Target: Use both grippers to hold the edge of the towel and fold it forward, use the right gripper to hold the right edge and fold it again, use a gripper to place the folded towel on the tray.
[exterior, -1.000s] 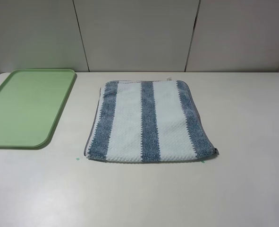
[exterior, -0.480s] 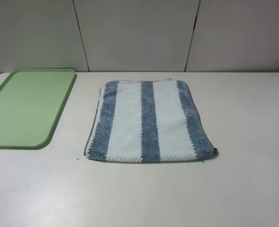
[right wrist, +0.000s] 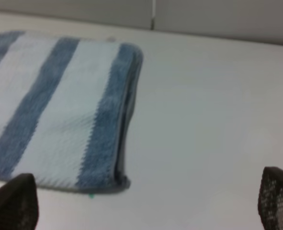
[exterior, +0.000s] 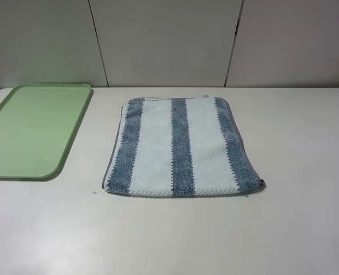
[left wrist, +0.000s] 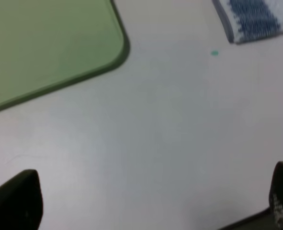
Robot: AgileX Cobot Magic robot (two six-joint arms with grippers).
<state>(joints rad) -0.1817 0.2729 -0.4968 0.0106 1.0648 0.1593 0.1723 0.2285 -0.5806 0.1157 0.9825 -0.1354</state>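
In the high view the towel (exterior: 180,146) lies flat in the middle of the counter (exterior: 295,217). The tray (exterior: 31,129) is well apart on its left and is cut by the frame edge. Both arms are outside this frame.

The left wrist view is blurred. Of the left end effector (left wrist: 148,203) only two black fingers (left wrist: 14,201) show, both cut off. They are spread wide, with bare counter between them. One tray corner and one towel corner show, both well ahead of it.

In the right wrist view the right end effector (right wrist: 143,203) is also spread wide and grips nothing. The towel lies just ahead of one finger (right wrist: 12,203), apart from it, and one side is cut off. The layers at its edge are hard to count.
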